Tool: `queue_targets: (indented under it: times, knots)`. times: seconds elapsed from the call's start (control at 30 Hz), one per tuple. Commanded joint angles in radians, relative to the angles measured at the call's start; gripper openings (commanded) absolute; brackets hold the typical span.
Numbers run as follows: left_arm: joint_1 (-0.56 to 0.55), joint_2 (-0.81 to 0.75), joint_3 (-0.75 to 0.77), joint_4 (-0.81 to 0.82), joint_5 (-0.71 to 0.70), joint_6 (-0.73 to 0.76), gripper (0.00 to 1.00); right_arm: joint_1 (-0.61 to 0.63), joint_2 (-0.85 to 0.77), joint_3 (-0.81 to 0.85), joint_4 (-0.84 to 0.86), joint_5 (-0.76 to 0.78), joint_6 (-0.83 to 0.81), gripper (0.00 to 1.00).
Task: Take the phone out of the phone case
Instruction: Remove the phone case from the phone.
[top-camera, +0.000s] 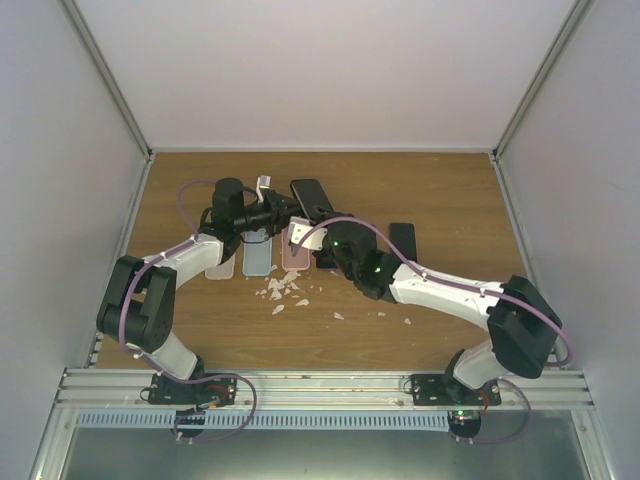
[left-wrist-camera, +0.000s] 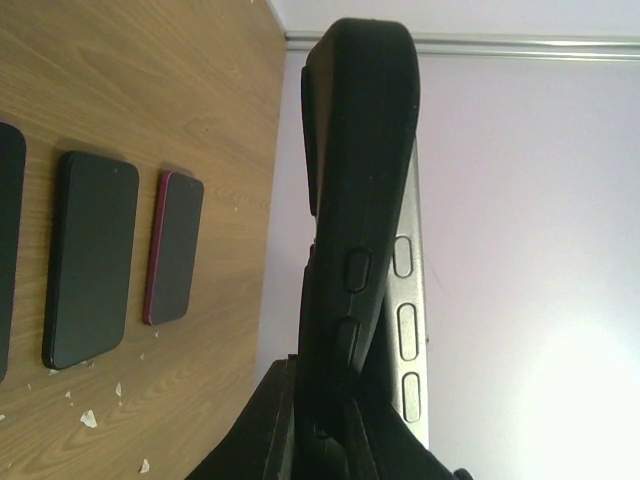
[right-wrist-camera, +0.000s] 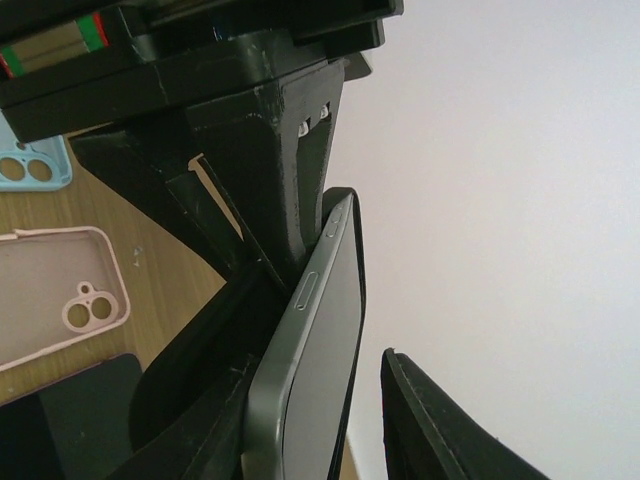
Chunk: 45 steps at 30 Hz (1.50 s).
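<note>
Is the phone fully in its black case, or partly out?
Partly out. In the left wrist view the phone shows its bare silver edge and buttons, with the wall of the black case peeled off beside them.

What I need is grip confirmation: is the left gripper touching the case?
Touching. The left wrist view shows the lower end of the case pinched in the left gripper, with no gap between them.

The phone case (left-wrist-camera: 360, 200) is black, the phone (right-wrist-camera: 300, 370) silver-edged. There's a pink case (right-wrist-camera: 50, 290), a pale blue case (right-wrist-camera: 35, 165), and the table (top-camera: 440, 200) is brown wood-grain.
</note>
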Motion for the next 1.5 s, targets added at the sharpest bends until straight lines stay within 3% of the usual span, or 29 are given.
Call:
queue_targets:
  times: [0.0, 0.13, 0.4, 0.63, 0.73, 1.03, 1.47]
  knots:
    - [-0.026, -0.021, 0.011, 0.124, 0.143, 0.0, 0.0, -0.054, 0.039, 0.019, 0.052, 0.083, -0.044, 0.33]
    - [-0.03, -0.015, 0.017, 0.126, 0.151, 0.001, 0.0, -0.081, 0.054, 0.052, 0.051, 0.061, -0.049, 0.33]
    - [-0.032, -0.006, 0.025, 0.109, 0.147, 0.009, 0.0, -0.112, 0.052, 0.142, -0.023, 0.025, 0.003, 0.01]
    - [-0.028, 0.007, 0.049, 0.001, 0.097, 0.065, 0.0, -0.112, 0.028, 0.223, -0.214, -0.044, 0.127, 0.0]
    - [-0.025, 0.01, 0.079, -0.107, 0.049, 0.137, 0.0, -0.113, 0.015, 0.236, -0.241, -0.051, 0.151, 0.0]
    - [-0.007, 0.008, 0.093, -0.218, -0.043, 0.224, 0.0, -0.122, -0.003, 0.29, -0.327, -0.08, 0.212, 0.01]
    - [0.012, 0.001, 0.082, -0.259, -0.086, 0.261, 0.0, -0.218, -0.026, 0.41, -0.524, -0.264, 0.361, 0.0]
